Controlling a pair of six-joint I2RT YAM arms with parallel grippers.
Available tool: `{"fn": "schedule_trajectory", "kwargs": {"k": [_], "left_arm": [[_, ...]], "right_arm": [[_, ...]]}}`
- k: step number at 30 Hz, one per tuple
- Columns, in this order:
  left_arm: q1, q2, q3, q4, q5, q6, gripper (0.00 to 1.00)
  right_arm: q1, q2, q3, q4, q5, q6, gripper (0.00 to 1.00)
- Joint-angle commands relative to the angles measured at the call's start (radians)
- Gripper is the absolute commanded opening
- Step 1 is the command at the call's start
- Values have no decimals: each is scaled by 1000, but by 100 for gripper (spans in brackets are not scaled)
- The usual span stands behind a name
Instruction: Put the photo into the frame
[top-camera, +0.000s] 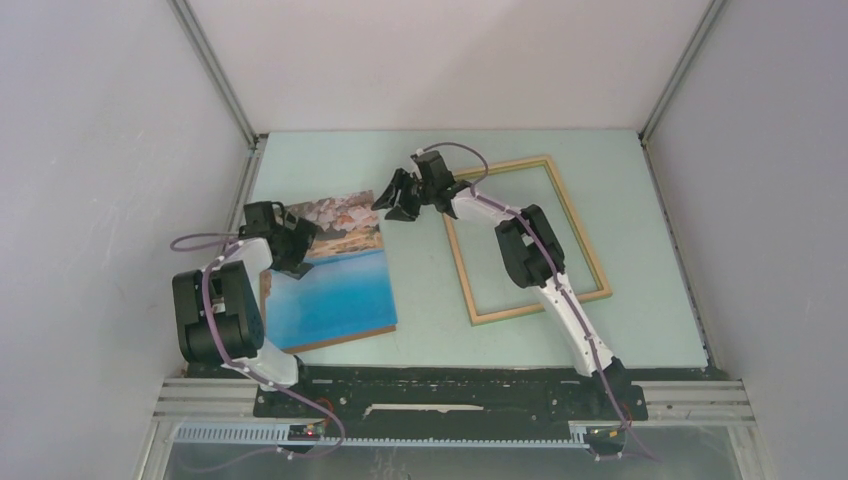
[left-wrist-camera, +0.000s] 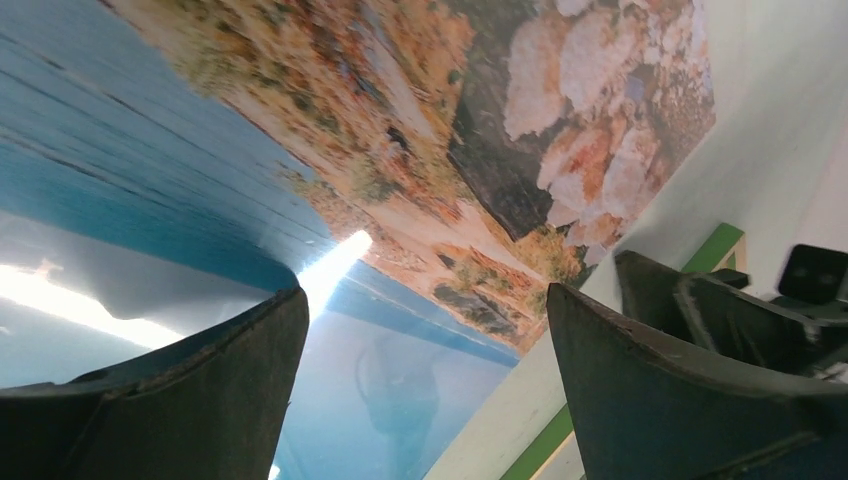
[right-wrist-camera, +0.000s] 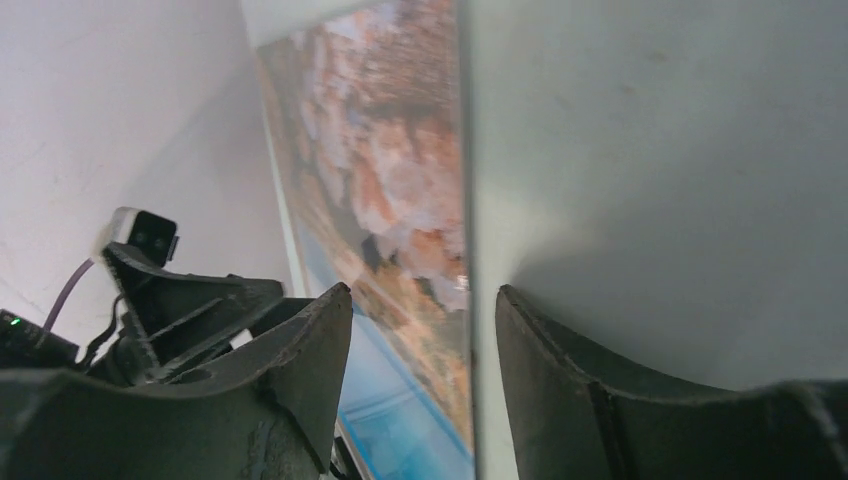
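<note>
The photo (top-camera: 340, 285), blue water with tan cliffs at its far end, lies picture side up on the left of the table. My left gripper (top-camera: 303, 252) hovers over its far left part, wide open (left-wrist-camera: 425, 300), with the print (left-wrist-camera: 400, 120) showing between the fingers. My right gripper (top-camera: 393, 207) is at the photo's far right corner. Its jaws (right-wrist-camera: 422, 292) stand apart with the photo's edge (right-wrist-camera: 455, 300) running between them, a gap on each side. The frame (top-camera: 581, 228), light wood face up, lies to the right under the right arm.
The pale green table (top-camera: 430, 300) is walled by white panels on three sides. A strip of bare table separates the photo from the frame. The frame's green edge (left-wrist-camera: 715, 250) shows in the left wrist view, just beyond the photo.
</note>
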Motion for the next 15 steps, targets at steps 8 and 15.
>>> {"fn": "schedule_trajectory", "kwargs": {"k": [8, 15], "left_arm": [[36, 29, -110, 111, 77, -67, 98], [37, 34, -113, 100, 64, -54, 96]], "right_arm": [[-12, 70, 89, -49, -24, 41, 60], [-11, 138, 199, -12, -56, 79, 57]]}}
